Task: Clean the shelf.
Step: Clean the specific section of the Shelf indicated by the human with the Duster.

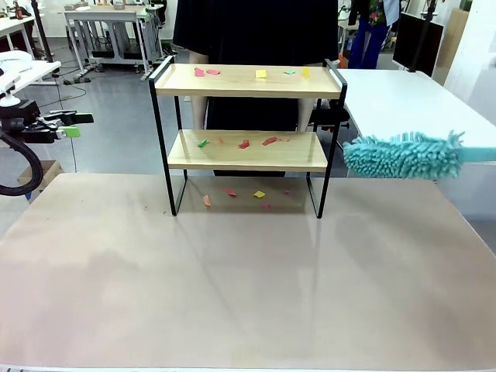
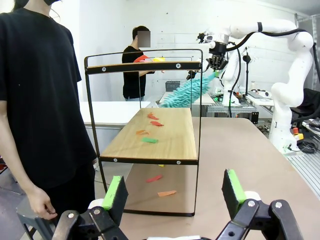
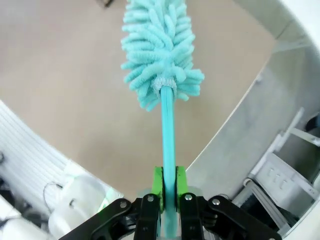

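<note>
Shelf (image 1: 232, 84) stood at the far middle of the desk (image 1: 248, 271), long axis running left to right, with scraps (image 1: 244, 143) on both boards and beneath. The right pincer (image 3: 169, 182) was clenched on the handle of a duster (image 1: 399, 155), whose head lay just off the right end, pointing at it. The left pincer (image 1: 76, 125) hung released, farther off.

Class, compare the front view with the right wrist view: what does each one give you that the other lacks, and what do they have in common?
Front view adds: the shelf, coloured scraps on both its boards and on the table beneath it, a person behind it, and the open left tool off to one side. Right wrist view adds: the right tool shut on the thin handle of the teal duster. Shared: the duster's fluffy head and the tan table.
</note>
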`<state>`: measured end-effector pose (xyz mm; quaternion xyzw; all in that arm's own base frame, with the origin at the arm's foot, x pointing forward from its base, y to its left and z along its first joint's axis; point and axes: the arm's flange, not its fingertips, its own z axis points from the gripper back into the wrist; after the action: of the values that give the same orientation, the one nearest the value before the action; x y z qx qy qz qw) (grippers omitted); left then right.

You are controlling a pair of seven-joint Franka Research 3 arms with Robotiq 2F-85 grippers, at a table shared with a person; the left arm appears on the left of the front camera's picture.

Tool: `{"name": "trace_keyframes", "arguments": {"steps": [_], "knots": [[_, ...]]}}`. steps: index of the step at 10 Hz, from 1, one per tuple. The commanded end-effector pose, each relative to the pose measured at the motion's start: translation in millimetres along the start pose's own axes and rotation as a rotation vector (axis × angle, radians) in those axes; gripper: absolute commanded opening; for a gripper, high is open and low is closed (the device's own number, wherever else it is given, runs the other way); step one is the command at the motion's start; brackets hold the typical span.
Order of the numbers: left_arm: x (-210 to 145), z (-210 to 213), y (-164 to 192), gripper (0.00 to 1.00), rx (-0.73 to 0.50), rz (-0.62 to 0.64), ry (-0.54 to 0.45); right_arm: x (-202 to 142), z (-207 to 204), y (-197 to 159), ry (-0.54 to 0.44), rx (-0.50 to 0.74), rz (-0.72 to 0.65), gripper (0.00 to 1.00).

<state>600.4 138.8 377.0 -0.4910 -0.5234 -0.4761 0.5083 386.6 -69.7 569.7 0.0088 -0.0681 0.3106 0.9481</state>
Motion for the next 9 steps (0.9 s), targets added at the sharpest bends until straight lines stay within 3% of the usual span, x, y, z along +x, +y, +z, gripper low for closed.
{"name": "trace_keyframes", "arguments": {"steps": [1, 3, 5, 9], "knots": [[1.9, 0.6, -1.5, 1.0, 0.001, -0.015, 0.009, -26.6, 9.3, 9.1, 0.076, 0.053, 0.16, 0.13], [1.9, 0.6, -1.5, 1.0, 0.001, -0.015, 0.009, -49.0, 5.1, 28.2, 0.167, 0.156, 0.364, 0.13], [1.9, 0.6, -1.5, 1.0, 0.001, -0.015, 0.009, -52.3, -6.4, 55.2, 0.196, 0.262, 0.525, 0.13], [1.9, 0.6, -1.5, 1.0, 0.001, -0.015, 0.009, -41.4, -28.3, 92.9, 0.196, 0.381, 0.675, 0.13]]}}
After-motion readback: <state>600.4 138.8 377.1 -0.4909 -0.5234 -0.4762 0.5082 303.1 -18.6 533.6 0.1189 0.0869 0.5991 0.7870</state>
